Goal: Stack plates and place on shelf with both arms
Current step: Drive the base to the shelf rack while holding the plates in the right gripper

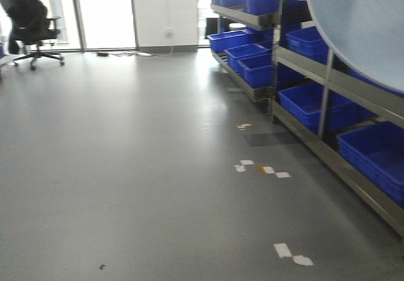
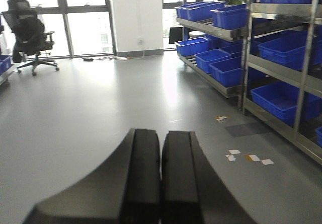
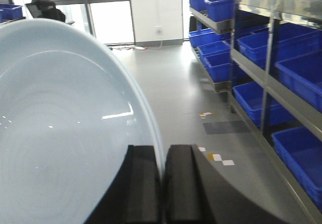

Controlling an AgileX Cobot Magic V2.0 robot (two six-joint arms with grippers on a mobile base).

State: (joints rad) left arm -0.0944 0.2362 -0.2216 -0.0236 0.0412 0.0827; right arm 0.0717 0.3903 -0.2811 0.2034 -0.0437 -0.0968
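In the right wrist view, the right tool (image 3: 162, 156) is closed on the rim of a large pale bluish-white plate (image 3: 60, 123). The thin edge of the plate runs down between the two black fingers (image 3: 143, 183), and the plate's shallow face fills the left half of the frame, standing on edge rather than lying flat. Whether a second plate sits against it cannot be told. The front-facing view shows the same plate (image 1: 360, 28) as a pale curved slab in the upper right corner, in front of the shelf (image 1: 328, 79).

The left tool (image 2: 161, 138) rises from the bottom centre of its own view with its fingers (image 2: 143, 178) pressed together and nothing between them.

The shelf (image 2: 282, 70) is stainless-steel racking along the right side of every view, and its tiers are filled with blue crates (image 2: 229, 17). The shelf (image 3: 271, 78) is well apart from both tools.

The grey floor (image 1: 126, 167) spreads across the middle. Small paper scraps (image 1: 262, 168) lie near the foot of the racking. A black office chair (image 1: 31, 22) stands at the upper left before the windows (image 1: 104, 16).
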